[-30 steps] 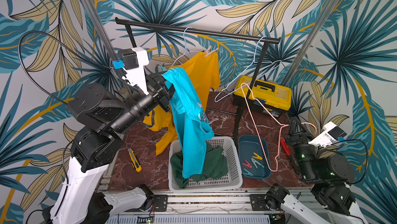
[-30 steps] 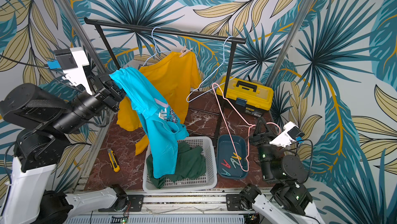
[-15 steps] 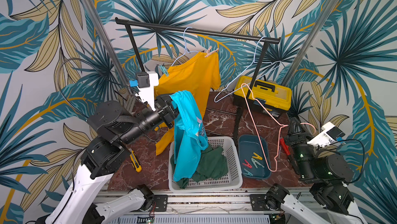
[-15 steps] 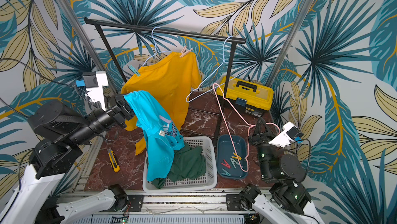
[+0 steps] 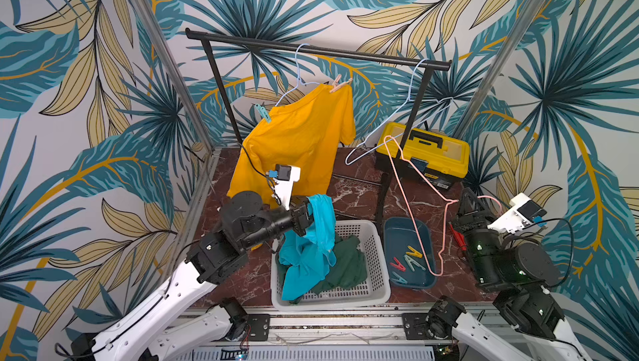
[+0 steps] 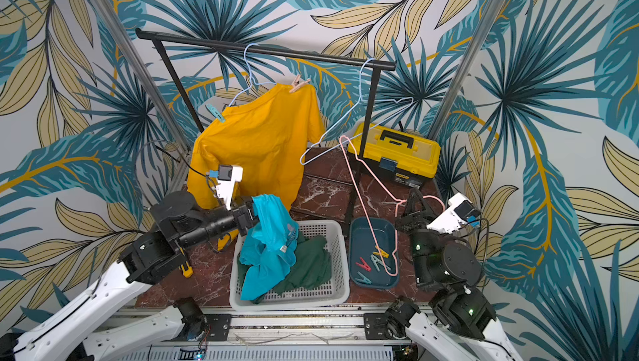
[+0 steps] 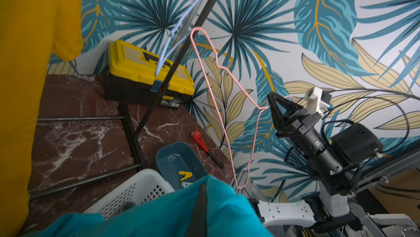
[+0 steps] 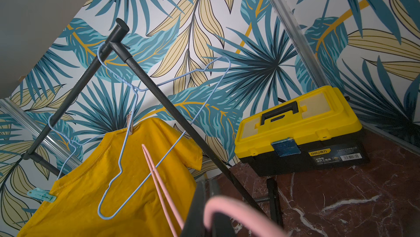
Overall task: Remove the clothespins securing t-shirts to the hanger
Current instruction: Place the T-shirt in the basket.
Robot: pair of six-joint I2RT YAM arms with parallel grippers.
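— We look into a booth papered with palm leaves, with a dark red marble counter (image 5: 349,182) and a black rail (image 5: 311,49) across the back. Where are the t-shirts?

— We count three. The yellow t-shirt (image 5: 297,141) hangs from the rail on a blue hanger (image 5: 298,65). A tan clothespin (image 5: 340,83) pins one shoulder and a mint clothespin (image 5: 262,113) pins the other. The dark green t-shirt (image 5: 349,262) lies in the white basket (image 5: 377,272).

— And the third one?

— The left gripper (image 5: 308,215) is clamped on the turquoise t-shirt (image 5: 311,255) and holds its top above the basket's left rim. The rest of it is bunched inside the basket, on the green one.

— What about the other arm?

— We see the right gripper (image 5: 465,200) closed on the neck of a pink hanger (image 5: 415,186). The hanger slants in the air, and its low end reaches over the blue tray (image 5: 401,234).

— Is anything in that tray?

— Four loose clothespins (image 5: 406,262): one red, one yellow and two bluish-green.

— And around it?

— A yellow toolbox (image 5: 425,155) sits at the back right, and an empty blue hanger (image 6: 360,82) hangs from the rail's right end. A red tool (image 7: 199,140) lies on the counter just beside the tray.
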